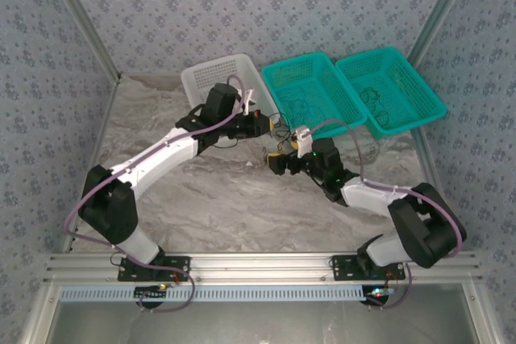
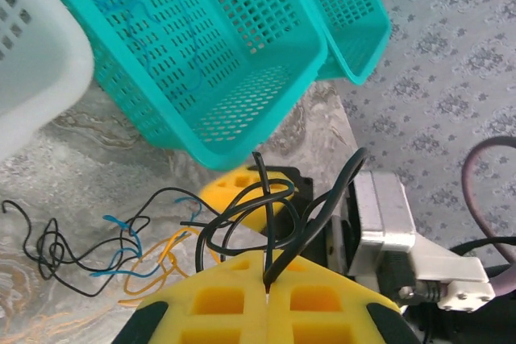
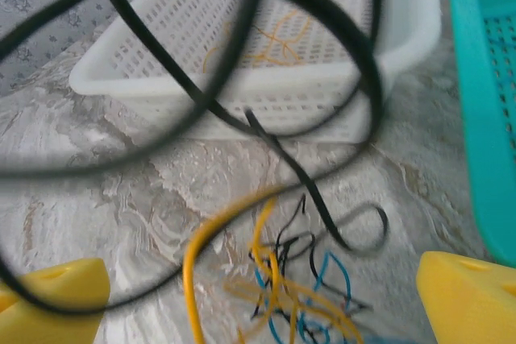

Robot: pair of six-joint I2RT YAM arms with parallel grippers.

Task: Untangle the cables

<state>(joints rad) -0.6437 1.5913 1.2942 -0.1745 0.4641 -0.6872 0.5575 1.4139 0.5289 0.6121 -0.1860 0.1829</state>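
Cables (image 3: 286, 300) yellow-orange, blue, black; 2 teal baskets (image 1: 294, 60); 1 white basket (image 1: 211, 63); tabletop (image 1: 226, 199) grey marbled.

Walls (image 1: 242, 6) on 3 sides had grey-blue floral wallpaper, w/ alu posts (image 1: 81, 15) at back corners. Tabletop (image 1: 226, 207) was grey marbled sheet, wrinkled twd the back. Alu rail (image 1: 266, 267) ran along near edge. Light soft, even
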